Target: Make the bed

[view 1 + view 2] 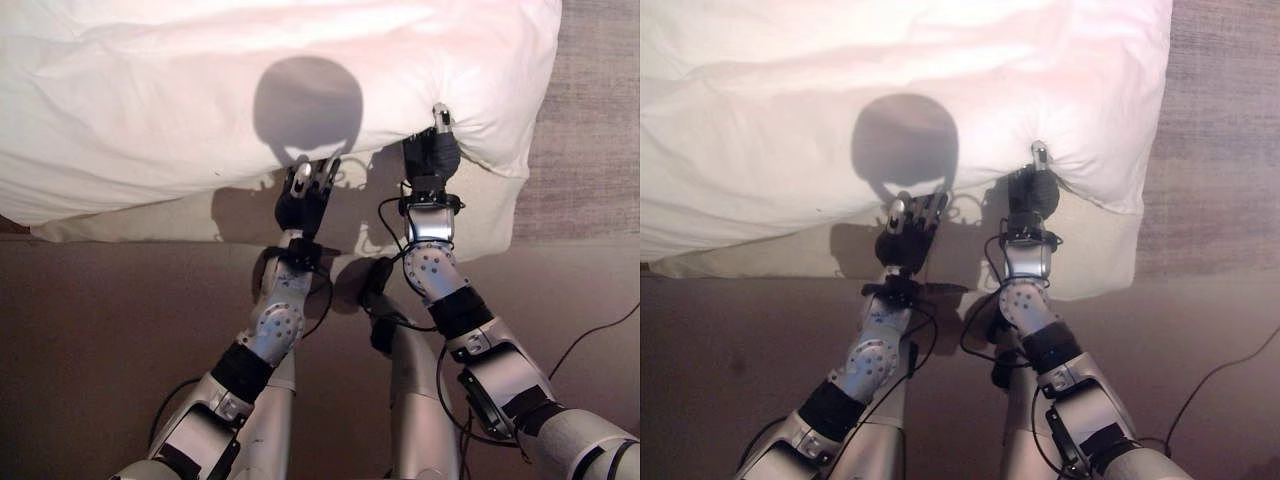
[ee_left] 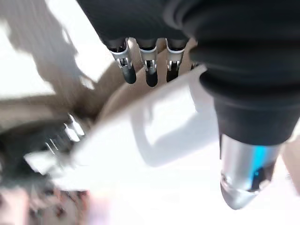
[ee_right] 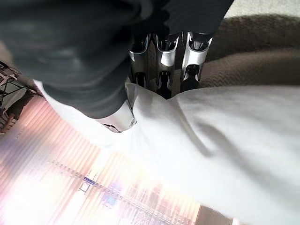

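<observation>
A white duvet [image 1: 200, 100] lies rumpled across the bed, its near edge running in front of me. My right hand [image 1: 432, 155] is at that edge near the bed's right corner. In the right wrist view its fingers [image 3: 166, 56] curl under the white cloth [image 3: 225, 140] and the thumb presses on top, so it is shut on the duvet. My left hand [image 1: 303, 200] sits a little to the left, over the cream sheet [image 1: 150, 215] just below the duvet's edge. Its fingers [image 2: 150, 70] are straight and hold nothing.
The cream sheet sticks out from under the duvet along the bed's near side. Brown carpet [image 1: 100, 330] lies between me and the bed. A grey woven floor strip [image 1: 590, 120] runs past the bed's right side.
</observation>
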